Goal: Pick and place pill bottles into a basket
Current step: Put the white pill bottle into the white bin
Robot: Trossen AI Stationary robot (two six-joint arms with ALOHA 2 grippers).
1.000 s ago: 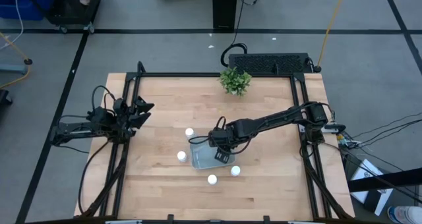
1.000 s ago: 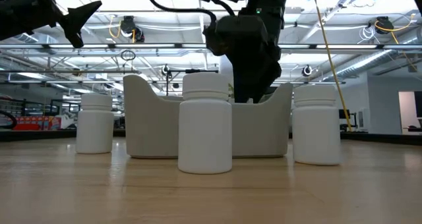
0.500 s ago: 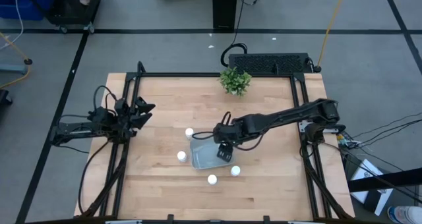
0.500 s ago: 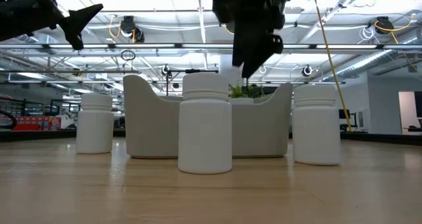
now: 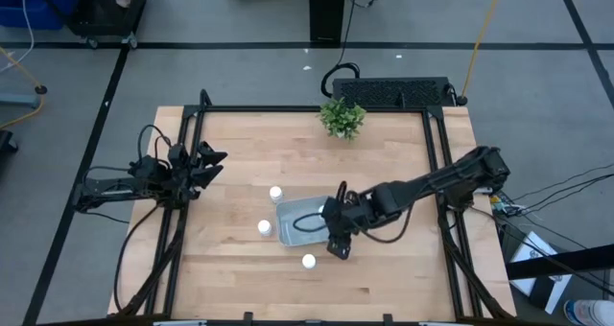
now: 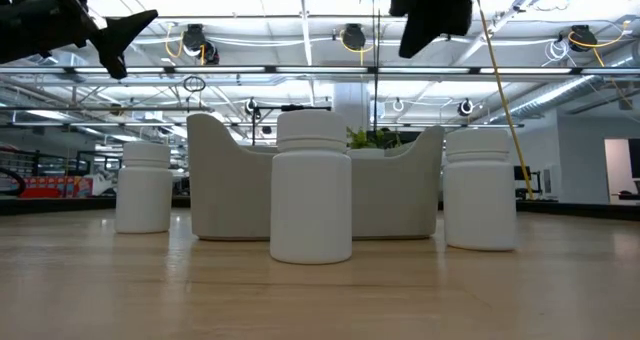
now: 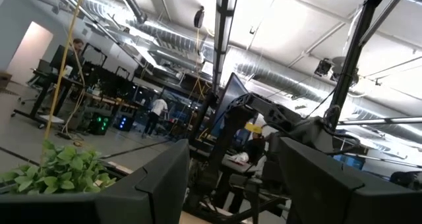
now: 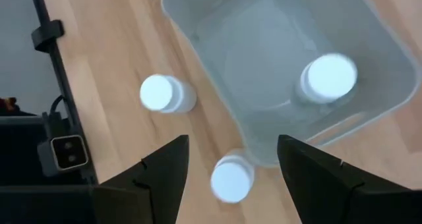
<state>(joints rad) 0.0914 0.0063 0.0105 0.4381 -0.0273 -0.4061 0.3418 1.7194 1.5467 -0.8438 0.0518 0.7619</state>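
Observation:
The pale grey-blue basket (image 5: 299, 222) rests on the table's middle, and one white pill bottle (image 8: 328, 77) stands inside it. Three more bottles stand on the wood: one at the basket's far left (image 5: 275, 193), one at its left (image 5: 264, 227), one nearer the table's near edge (image 5: 309, 261). Another bottle (image 8: 232, 178) stands by the basket's near right corner. My right gripper (image 8: 231, 184) hangs open well above that bottle, fingers on either side and clear of it. My left gripper (image 5: 206, 161) is open and raised at the table's left.
A small green plant (image 5: 342, 117) stands at the table's far edge. Black frame rails (image 5: 436, 163) run along the table's sides. In the low view three bottles (image 6: 312, 185) stand in front of the basket (image 6: 400, 195).
My right gripper has risen out of the basket and gone toward the table's near right, ending above the bottle by the basket's near right corner. A bottle stays standing in the basket.

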